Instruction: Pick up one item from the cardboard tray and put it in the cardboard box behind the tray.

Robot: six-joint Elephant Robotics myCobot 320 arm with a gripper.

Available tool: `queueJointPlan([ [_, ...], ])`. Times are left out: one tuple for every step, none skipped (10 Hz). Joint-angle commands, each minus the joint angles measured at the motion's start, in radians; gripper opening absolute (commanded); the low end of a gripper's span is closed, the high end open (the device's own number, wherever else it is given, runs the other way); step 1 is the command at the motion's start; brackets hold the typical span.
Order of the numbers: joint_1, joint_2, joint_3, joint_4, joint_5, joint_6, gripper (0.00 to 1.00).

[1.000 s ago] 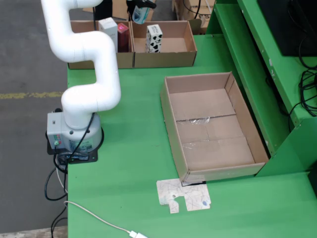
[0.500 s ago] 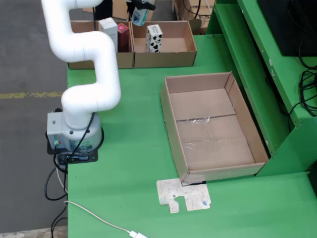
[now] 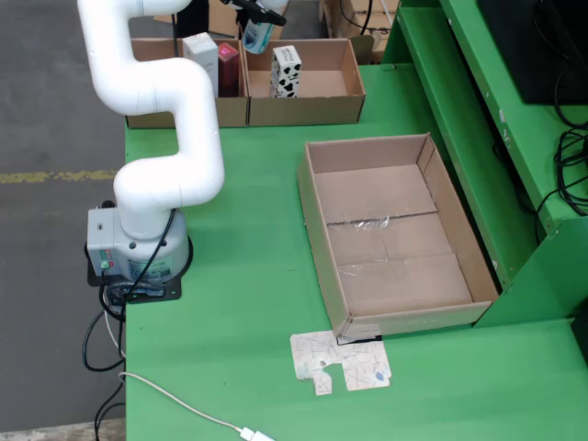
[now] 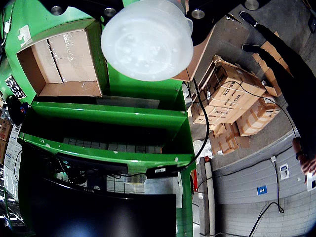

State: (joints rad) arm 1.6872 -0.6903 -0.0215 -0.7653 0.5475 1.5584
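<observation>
In the fixed view, my white arm (image 3: 156, 101) is rising from its base on the green surface (image 3: 248, 303) and reaching toward the far edge. My jaws (image 3: 258, 16) are hanging at the top of the frame, just above the cardboard box (image 3: 303, 87), and they are clenching a pale bottle with a light blue body (image 3: 256, 35), its lower end dangling over the box's left part. Inside that box a black-and-white patterned carton (image 3: 286, 71) is standing upright. To the left of the box, touching it, a second box (image 3: 188, 108) is holding a tall white carton (image 3: 201, 57) and a red item (image 3: 228, 57). Nearer the camera than the box, the cardboard tray (image 3: 390, 234) is lying on the surface with its taped floor showing bare. A flat printed scrap of card (image 3: 340, 360) is lying just in front of the tray.

In the riding view, the bottle's round translucent end (image 4: 147, 39) is filling the upper middle, held close under me. Left of it the cardboard tray (image 4: 61, 61) is showing, and green shelving (image 4: 106, 116) is running below.
</observation>
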Motion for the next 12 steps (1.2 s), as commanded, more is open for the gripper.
queueJointPlan([
  [0.003,0.006,0.021,0.006,-0.008,0.034,0.00],
  [0.009,-0.001,0.021,-0.005,-0.006,0.056,0.00],
  [0.014,-0.011,0.021,-0.008,-0.002,0.069,0.00],
  [0.014,-0.011,0.021,-0.008,-0.002,0.069,0.00],
  [0.023,-0.015,0.021,-0.024,-0.002,0.091,0.00],
  [0.028,-0.027,0.021,-0.016,-0.001,0.098,0.00],
  [0.035,-0.035,0.021,-0.016,-0.003,0.107,0.00],
  [0.044,-0.039,0.021,-0.013,-0.009,0.111,0.00],
  [0.047,-0.044,0.021,-0.009,-0.008,0.117,0.00],
  [0.044,-0.058,0.021,0.024,-0.010,0.101,0.00],
  [0.044,-0.058,0.021,0.024,-0.010,0.101,0.00],
  [0.052,-0.074,0.021,0.061,-0.015,0.090,0.00],
])
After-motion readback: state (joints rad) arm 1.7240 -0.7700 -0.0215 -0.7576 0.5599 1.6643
